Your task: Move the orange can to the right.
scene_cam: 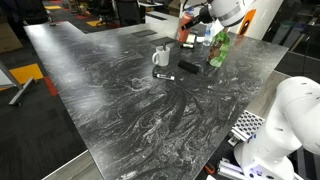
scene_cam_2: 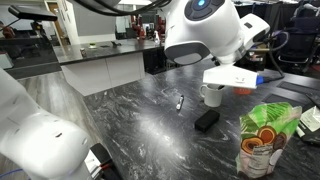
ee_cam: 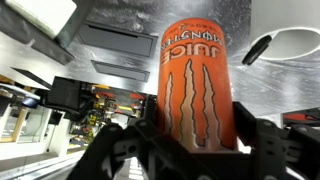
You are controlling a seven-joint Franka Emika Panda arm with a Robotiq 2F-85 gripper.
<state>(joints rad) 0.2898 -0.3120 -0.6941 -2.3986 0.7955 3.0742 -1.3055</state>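
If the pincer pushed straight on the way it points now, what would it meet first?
The orange can: in the wrist view it stands dead ahead of the pincer, filling the gap between its fingers. Whether they touch it is unclear.

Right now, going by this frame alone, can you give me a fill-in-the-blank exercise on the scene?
1. The can between the fingers of the hand is ____ in colour.
2. The mug standing on the table is ____ in colour.
3. The snack bag near the can is ____ in colour.
Missing words: orange; white; green.
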